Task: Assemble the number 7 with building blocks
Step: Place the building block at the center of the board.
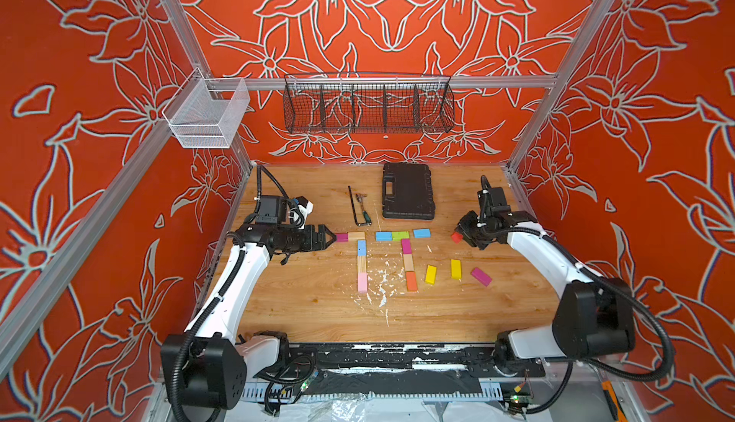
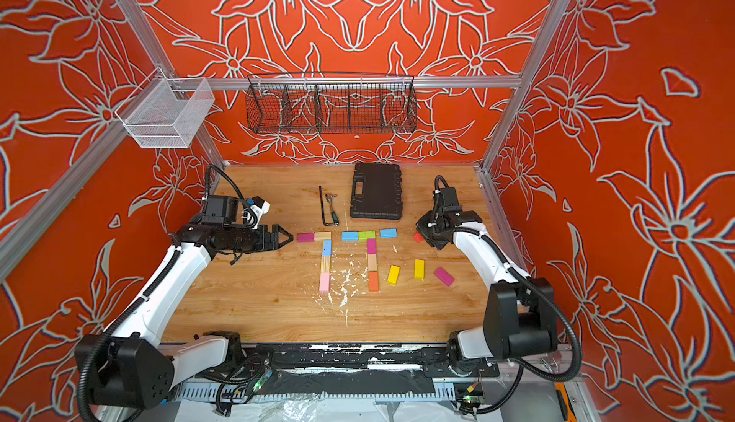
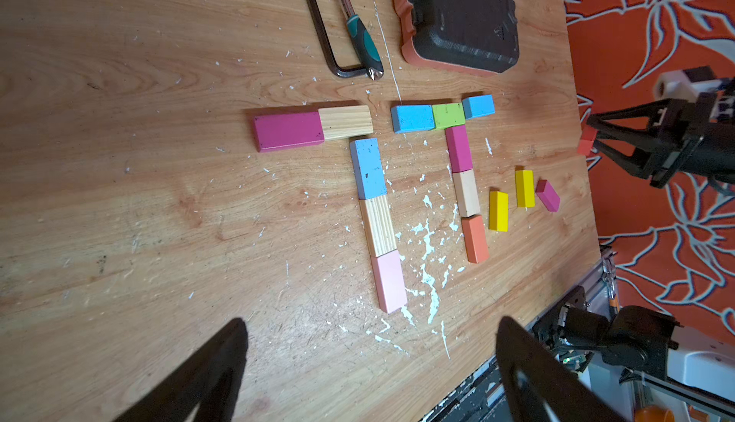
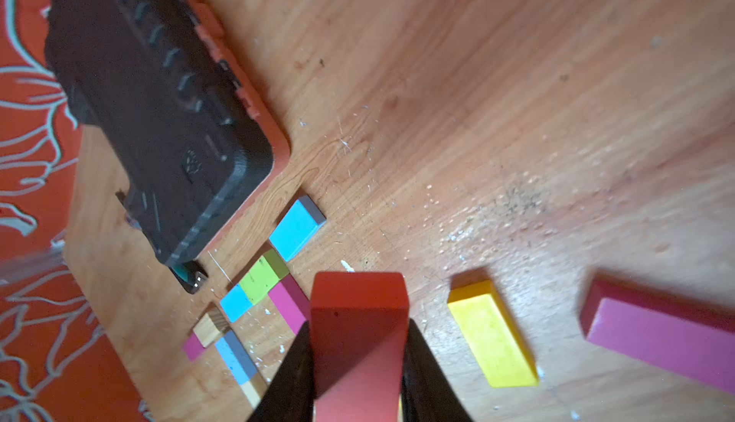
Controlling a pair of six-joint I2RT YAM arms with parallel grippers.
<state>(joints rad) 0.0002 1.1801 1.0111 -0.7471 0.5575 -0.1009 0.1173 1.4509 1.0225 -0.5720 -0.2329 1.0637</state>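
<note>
While the right tool (image 1: 463,237) is clamped on a red block (image 4: 358,312) at right of centre in both top views, the left tool (image 1: 332,237) hangs at left of centre, its fingers wide apart, just beside a magenta block (image 1: 342,237).

A white mesh basket (image 1: 207,118) hooks on the rail at upper left. A black wire basket (image 1: 368,108), split into compartments, hangs at upper centre. Only the wall pattern shows through both. A black case (image 1: 407,191) lies shut on the counter (image 1: 302,312) above centre, so what it holds is hidden.

That magenta block starts a number 7 (image 1: 361,259) of five blocks laid flat left of centre. It and a wooden one run across, and blue, wooden and pink ones run down.

Just right of it lies a second figure (image 1: 407,257). Blue and green blocks run across, and magenta, wooden and orange ones run down.

A loose blue block (image 1: 421,233) sits between the green one and the red block. Two yellow blocks (image 1: 430,274) and another magenta one (image 1: 481,276) lie lower right.

A hex key (image 1: 354,209) and a green-handled tool (image 1: 364,211) rest left of the case. White flecks (image 1: 382,285) dot the counter between the figures.
</note>
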